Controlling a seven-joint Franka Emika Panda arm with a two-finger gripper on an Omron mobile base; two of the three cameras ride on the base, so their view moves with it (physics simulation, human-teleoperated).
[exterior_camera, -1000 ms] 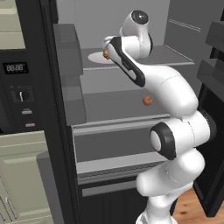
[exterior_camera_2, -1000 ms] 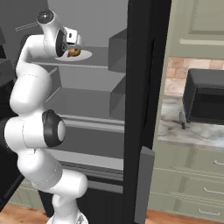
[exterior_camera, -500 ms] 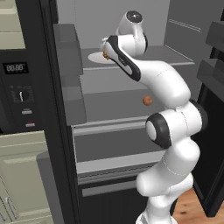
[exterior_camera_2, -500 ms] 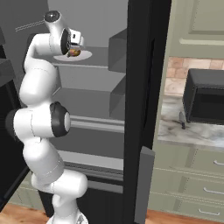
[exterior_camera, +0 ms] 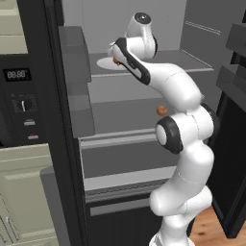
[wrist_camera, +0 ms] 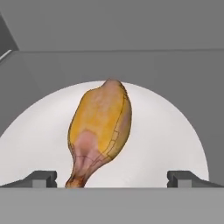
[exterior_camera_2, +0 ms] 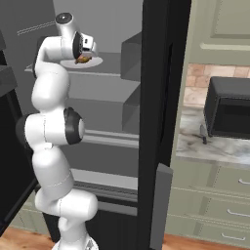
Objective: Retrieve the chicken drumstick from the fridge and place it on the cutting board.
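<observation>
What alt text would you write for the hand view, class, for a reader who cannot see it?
A golden-brown chicken drumstick lies on a white plate on a grey fridge shelf. The open gripper faces it, one dark fingertip on each side.

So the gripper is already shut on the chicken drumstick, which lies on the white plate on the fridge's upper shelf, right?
Not quite. The gripper is open: in the hand view its fingertips stand wide apart on either side of the chicken drumstick, not clamping it. The rest holds: it lies on the white plate on the fridge's upper shelf.
</observation>
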